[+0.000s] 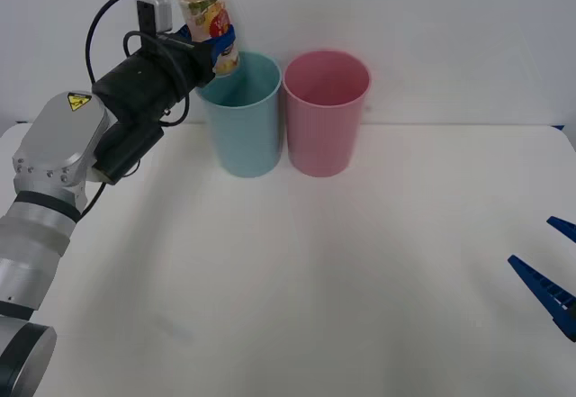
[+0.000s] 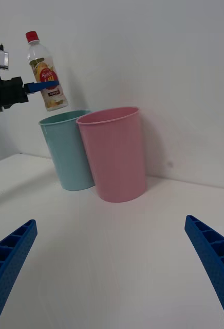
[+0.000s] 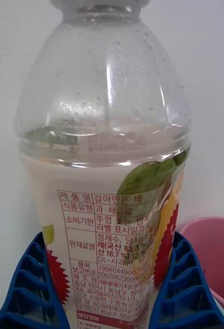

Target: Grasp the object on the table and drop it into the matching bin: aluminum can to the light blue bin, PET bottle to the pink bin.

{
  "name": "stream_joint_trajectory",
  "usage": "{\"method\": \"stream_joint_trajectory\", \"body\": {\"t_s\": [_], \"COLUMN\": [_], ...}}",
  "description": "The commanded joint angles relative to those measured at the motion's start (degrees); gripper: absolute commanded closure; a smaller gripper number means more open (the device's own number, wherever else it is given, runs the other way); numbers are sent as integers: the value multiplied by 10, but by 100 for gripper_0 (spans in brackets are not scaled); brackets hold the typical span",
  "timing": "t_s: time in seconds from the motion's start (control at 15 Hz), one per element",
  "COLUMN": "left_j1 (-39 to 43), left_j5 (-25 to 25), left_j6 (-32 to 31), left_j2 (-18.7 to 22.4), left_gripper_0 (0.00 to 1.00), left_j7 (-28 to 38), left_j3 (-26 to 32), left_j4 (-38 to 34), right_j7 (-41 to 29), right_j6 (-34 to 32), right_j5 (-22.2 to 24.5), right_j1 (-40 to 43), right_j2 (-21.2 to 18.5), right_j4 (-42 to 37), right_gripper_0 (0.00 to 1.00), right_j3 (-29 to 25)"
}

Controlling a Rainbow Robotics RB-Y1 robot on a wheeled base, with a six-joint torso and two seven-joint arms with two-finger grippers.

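Observation:
My left gripper (image 1: 216, 44) is shut on the PET bottle (image 1: 205, 10), a small clear bottle with a yellow, red and green label. It holds the bottle nearly upright in the air, above the near-left rim of the light blue bin (image 1: 241, 113). In the right wrist view the bottle (image 2: 46, 74) shows its red cap and hangs over the light blue bin (image 2: 67, 151). The pink bin (image 1: 325, 111) stands just right of the blue one, touching it. In the left wrist view the blue fingers (image 3: 27, 288) clamp the bottle (image 3: 104, 169) at its label. My right gripper (image 1: 551, 271) is open above the table's right edge.
The white table (image 1: 297, 289) spreads wide in front of both bins. A plain white wall stands close behind the bins. A black cable loops over my left wrist (image 1: 103, 23).

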Motion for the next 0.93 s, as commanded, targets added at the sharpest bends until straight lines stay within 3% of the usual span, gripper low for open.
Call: {"method": "stream_joint_trajectory", "body": {"t_s": [0.07,0.93], "left_j1": [1,2], "left_j5": [1,5], "left_j6": [3,10], "left_j2": [0,0], "left_gripper_0": [100,100], "left_j7": [-6,-10], "left_j3": [0,-1], "left_j4": [-1,-1], "right_j7": [0,0], "right_j6": [0,0], "right_j5": [0,0], "right_j1": [0,0], "right_j2": [0,0], "right_j4": [0,0], "right_gripper_0": [0,0], "right_j3": [0,0]}}
